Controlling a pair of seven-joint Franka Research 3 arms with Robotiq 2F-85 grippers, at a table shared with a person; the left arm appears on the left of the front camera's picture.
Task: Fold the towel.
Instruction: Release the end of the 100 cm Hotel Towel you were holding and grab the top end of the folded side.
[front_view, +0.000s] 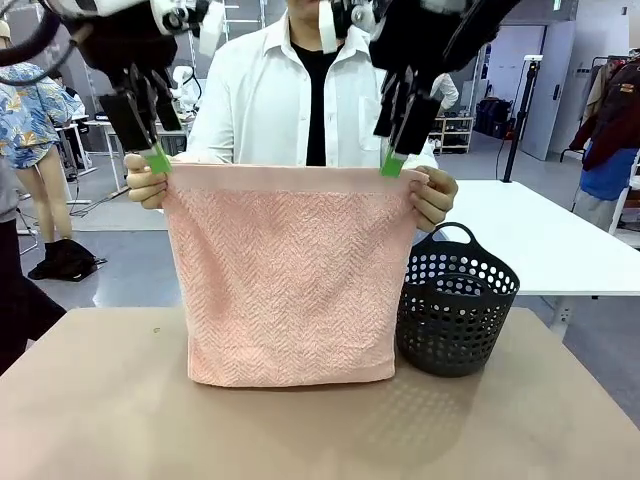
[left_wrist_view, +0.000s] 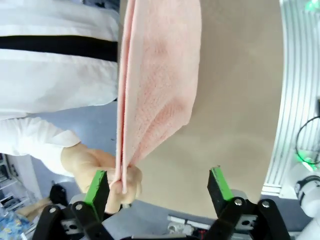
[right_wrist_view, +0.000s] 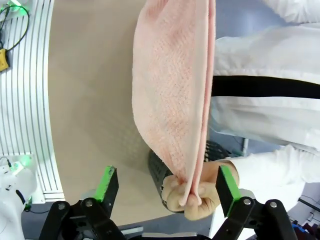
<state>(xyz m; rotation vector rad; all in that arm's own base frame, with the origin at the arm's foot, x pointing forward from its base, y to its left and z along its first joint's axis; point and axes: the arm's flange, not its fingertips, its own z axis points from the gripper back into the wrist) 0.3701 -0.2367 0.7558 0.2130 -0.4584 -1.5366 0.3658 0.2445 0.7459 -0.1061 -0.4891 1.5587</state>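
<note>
While a person's hands pinch its top corners, the towel hangs at centre, hem on the table. The left gripper at 10 o'clock and right gripper at 2 straddle them, wide open, empty. Likely a handover: each should next clamp its corner.

A robotics lab, with white worktables and aluminium rails.

You will find a black perforated basket standing on the tan table, right of centre. A white table stands farther back, right.
</note>
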